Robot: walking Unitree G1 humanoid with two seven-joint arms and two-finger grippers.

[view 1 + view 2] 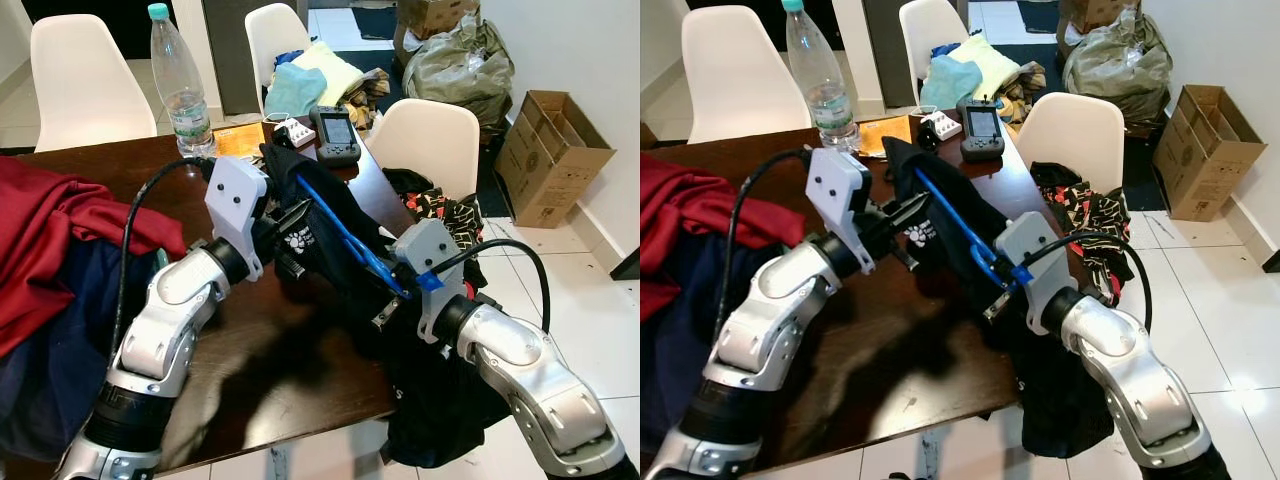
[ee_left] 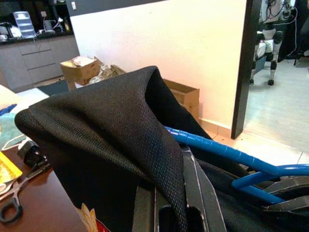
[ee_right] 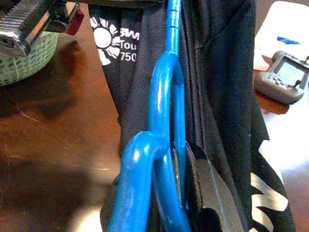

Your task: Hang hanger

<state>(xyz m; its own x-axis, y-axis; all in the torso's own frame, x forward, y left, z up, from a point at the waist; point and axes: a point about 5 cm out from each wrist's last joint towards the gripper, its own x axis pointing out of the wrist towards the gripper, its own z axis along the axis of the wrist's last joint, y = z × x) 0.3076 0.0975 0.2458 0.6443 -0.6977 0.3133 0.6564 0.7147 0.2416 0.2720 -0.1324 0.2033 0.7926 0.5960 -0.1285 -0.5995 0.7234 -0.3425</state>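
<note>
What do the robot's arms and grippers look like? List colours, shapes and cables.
Both arms are rounded silver segments with black joint bands. Each wrist carries a boxy grey bracket fed by a looping black cable. The left gripper and right gripper have long black fingers; a blue tab sits on the right bracket.

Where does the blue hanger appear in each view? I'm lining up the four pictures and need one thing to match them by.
Left eye view: blue hanger runs diagonally at centre, over the black garment.
Right eye view: same diagonal, centre.
Left wrist view: bar at lower right, emerging from the garment.
Right wrist view: thick curved bar down the middle.
Shared landmark: the black garment draped on it.
</note>
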